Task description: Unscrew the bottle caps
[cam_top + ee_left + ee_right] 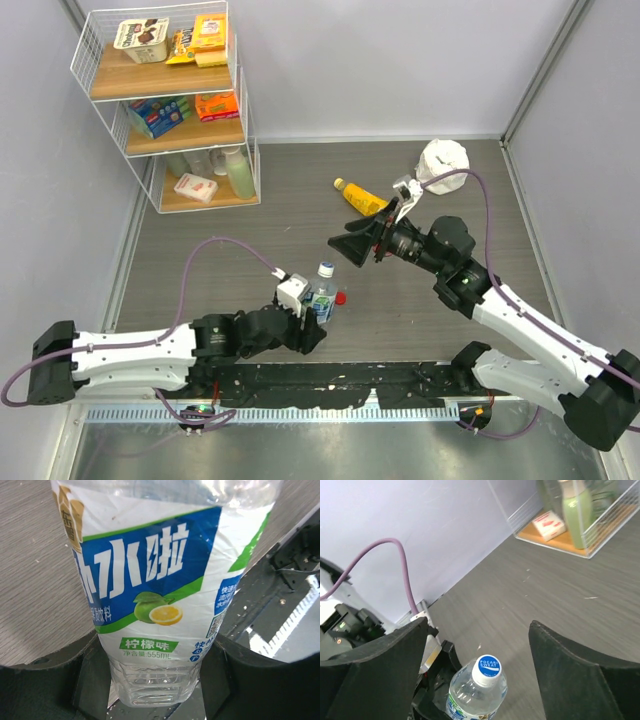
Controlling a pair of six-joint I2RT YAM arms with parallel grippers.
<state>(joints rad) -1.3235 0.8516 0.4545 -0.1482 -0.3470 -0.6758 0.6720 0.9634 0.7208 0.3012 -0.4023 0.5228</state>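
Clear plastic bottle with the blue, white and green label [150, 580] is held up off the grey wood-grain counter [250, 240], near the arm bases. The left gripper [316, 312] has its jaws closed firmly around the bottle's lower body. The label carries large white Chinese characters, a picture of a lime and a lemon slice, a green tag reading 柠檬味, and "555mL" beneath it. The round white screw cap with a blue top [488, 668] is on the neck and reads "POCARI SWEAT". The right gripper [479, 630] hangs over it with jaws spread wide, touching nothing. To do this step well, I judge that it should centre on the cap, descend until the pads flank the ribbed rim, close squarely and twist. Meanwhile the left grip should resist rotation without crushing the soft wall. Just beside the bottle a small red round plastic cap [341, 297] lies loose on the counter. Farther off, a yellow-orange plastic bottle [362, 197] lies on its side. Writing on the packets in the white wire shelf [160, 100] at the back is too small to read.
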